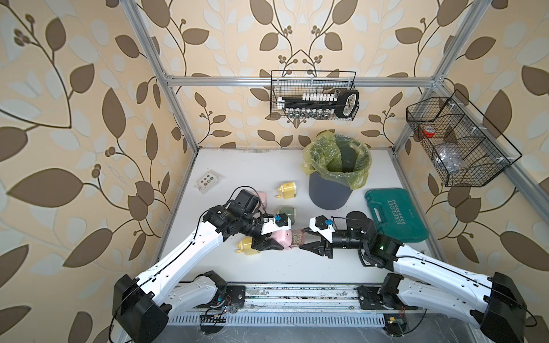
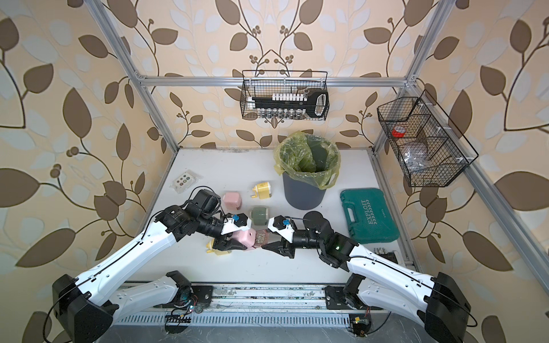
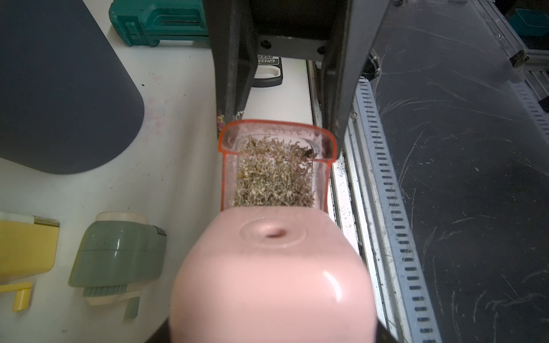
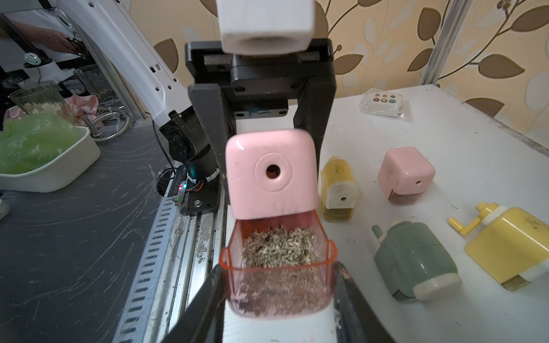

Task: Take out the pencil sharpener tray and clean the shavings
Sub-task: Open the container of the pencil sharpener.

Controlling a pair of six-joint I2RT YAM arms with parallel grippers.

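The right hand (image 4: 277, 267) is closed on the tray (image 3: 321, 184), with a finger pressed against each side wall at its outer end. The tray is clear reddish plastic, drawn partway out of the pink sharpener (image 3: 270, 282), and its inner end sits inside the body. The shavings (image 4: 277, 246) lie in the tray as a speckled beige-brown heap covering most of its floor.

The left hand (image 4: 272, 184) faces it from the opposite side and clamps the pink sharpener by its two flanks; the face with the pencil hole is turned toward the right hand. Both hands meet near the front edge of the white counter (image 1: 267, 166); whether the sharpener touches the counter I cannot tell.

Just beside the left hand a yellow sharpener (image 1: 246, 246) lies partly under that arm; just behind the hands stands a green sharpener (image 2: 260, 215). Farther back are a second pink sharpener (image 2: 231, 200) and a yellow crank sharpener (image 1: 287, 190), each apart from the others.

Beyond them stands a dark grey bin (image 1: 329, 193) lined with a yellow-green bag; a green tool case (image 1: 395, 216) lies closed near the right arm; a small wrapped white box (image 1: 208, 179) sits at the far left of the counter.
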